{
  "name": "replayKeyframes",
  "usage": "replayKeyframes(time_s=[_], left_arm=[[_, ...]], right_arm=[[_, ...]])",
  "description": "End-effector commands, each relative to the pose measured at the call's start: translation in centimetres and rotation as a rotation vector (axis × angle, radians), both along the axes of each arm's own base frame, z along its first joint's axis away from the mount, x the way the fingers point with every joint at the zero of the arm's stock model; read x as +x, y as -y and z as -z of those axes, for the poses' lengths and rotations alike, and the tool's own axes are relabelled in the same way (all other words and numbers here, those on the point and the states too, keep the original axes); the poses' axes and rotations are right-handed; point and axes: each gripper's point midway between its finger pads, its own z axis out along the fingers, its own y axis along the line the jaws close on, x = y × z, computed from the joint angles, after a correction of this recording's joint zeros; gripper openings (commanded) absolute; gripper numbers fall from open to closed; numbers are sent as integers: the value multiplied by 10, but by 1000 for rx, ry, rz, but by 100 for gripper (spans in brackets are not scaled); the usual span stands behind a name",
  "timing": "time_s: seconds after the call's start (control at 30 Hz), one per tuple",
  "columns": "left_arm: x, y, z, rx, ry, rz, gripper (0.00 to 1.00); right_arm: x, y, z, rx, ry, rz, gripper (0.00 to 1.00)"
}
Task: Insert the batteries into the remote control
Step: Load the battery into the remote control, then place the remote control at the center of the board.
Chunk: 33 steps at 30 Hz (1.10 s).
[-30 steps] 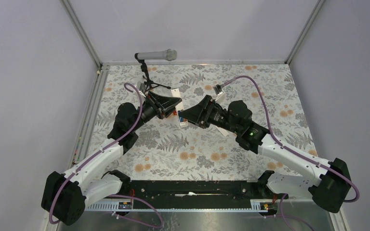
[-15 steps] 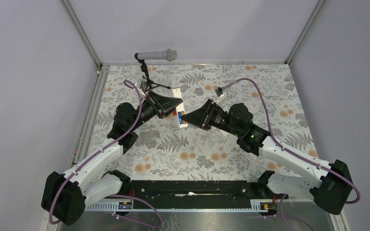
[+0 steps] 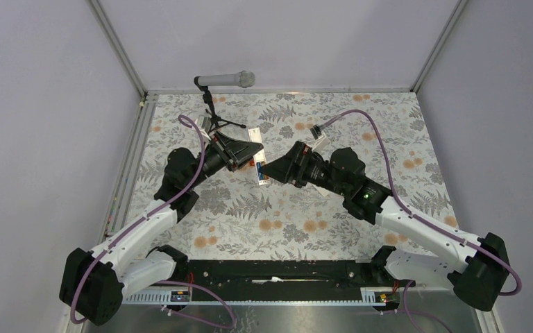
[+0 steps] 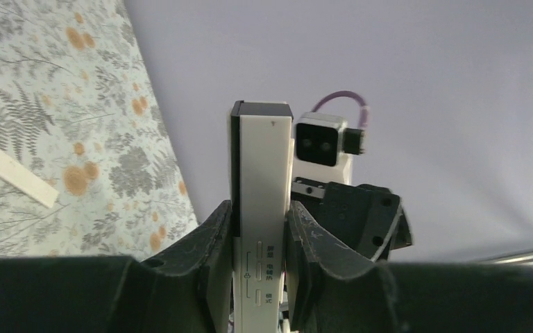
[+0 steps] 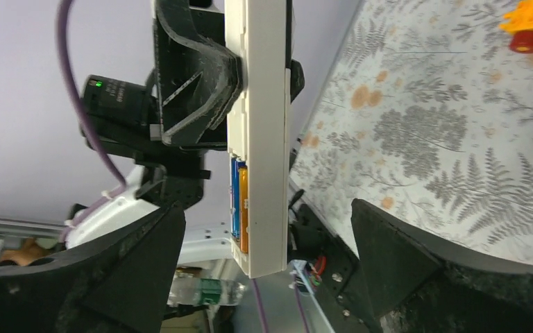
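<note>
Left end effector (image 4: 260, 239) grips remote control (image 4: 262, 159), batteries (image 5: 239, 201) seemingly seated; right end effector (image 5: 267, 232) wide, off its edges.

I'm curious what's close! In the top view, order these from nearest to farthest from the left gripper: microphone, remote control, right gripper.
1. The remote control, clamped in the left gripper itself.
2. The right gripper, just to its right.
3. The microphone, far at the back.

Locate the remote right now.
The remote control is clamped in the left hand, held above the table's middle; in the right wrist view its battery end sits inside the open right hand, untouched.
</note>
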Motion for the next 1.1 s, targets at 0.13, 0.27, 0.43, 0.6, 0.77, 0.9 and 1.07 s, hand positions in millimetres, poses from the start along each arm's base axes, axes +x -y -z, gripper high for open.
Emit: replayKeyframes(time_s=[0.13,0.27,0.43,0.6,0.77,0.9,1.07], left_arm=[[16,-12,14,216,43,-122,0],[24,-20,24,299,7,-177,0],[32,-25,29,328,-28,-217,0],[34,-24,30,331,-38,-220,0],[34,-22,32,332,-46,-208,0],[33,-23,34,334,-50,-209,1],[32,-26,35,335,-47,-219,21]], right_arm=[[23,6,1,-385,294,-1,96],[36,-7,11,-519,331,-21,92],[44,-22,29,-643,306,-35,83],[42,-33,33,-626,324,-79,71],[38,-50,44,-614,312,-157,58],[36,-60,50,-602,294,-194,49],[39,-63,55,-608,275,-187,23]])
